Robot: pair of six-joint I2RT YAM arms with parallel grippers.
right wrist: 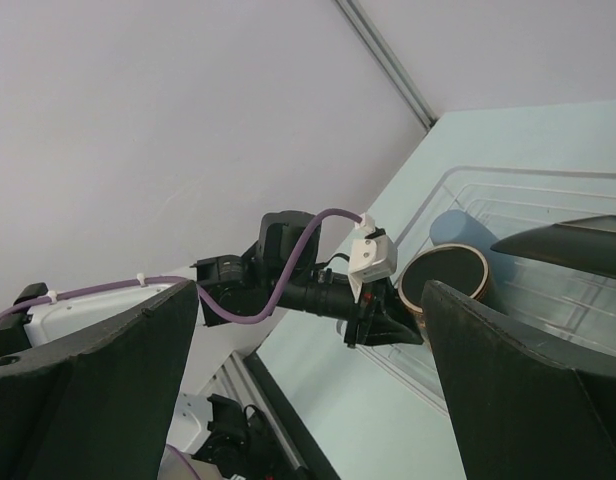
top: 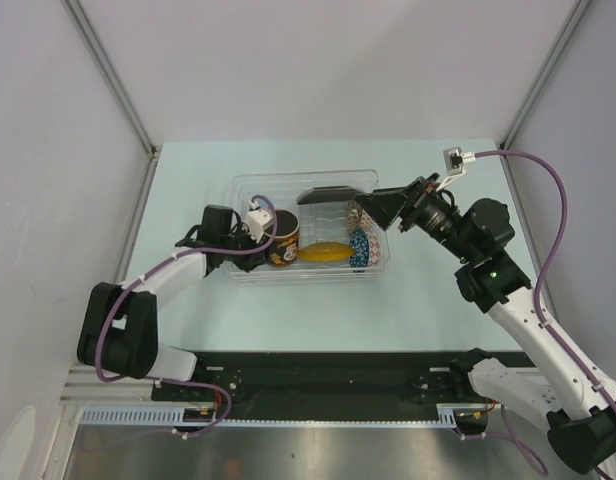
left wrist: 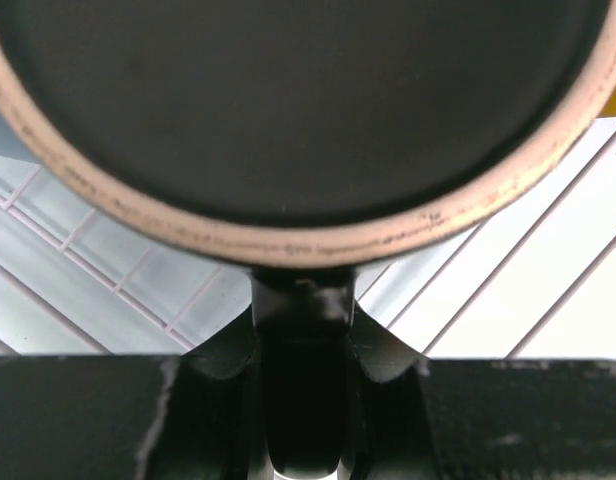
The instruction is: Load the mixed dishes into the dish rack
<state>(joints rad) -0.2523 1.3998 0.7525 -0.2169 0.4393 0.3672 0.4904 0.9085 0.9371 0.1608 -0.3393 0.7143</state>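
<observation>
Dish rack (top: 258,188) holds dark mug (top: 284,238), yellow saucer (top: 323,252), blue bowl (top: 360,250), black plate (top: 328,195)

Left claw (top: 260,232) is clamped shut; right claw (top: 376,208) hovers, jaws spread wide.

— Where is the top camera sitting?
— It is sitting above and behind the arm bases (top: 118,345), looking steeply down and taking in the whole desk (top: 318,320) and dish rack (top: 288,177).
— And the wrist cameras?
— The left one is pressing right up against the mug (left wrist: 308,100) rim, facing down into the rack. The right one is hanging farther back, looking across at that same mug and rack.
</observation>
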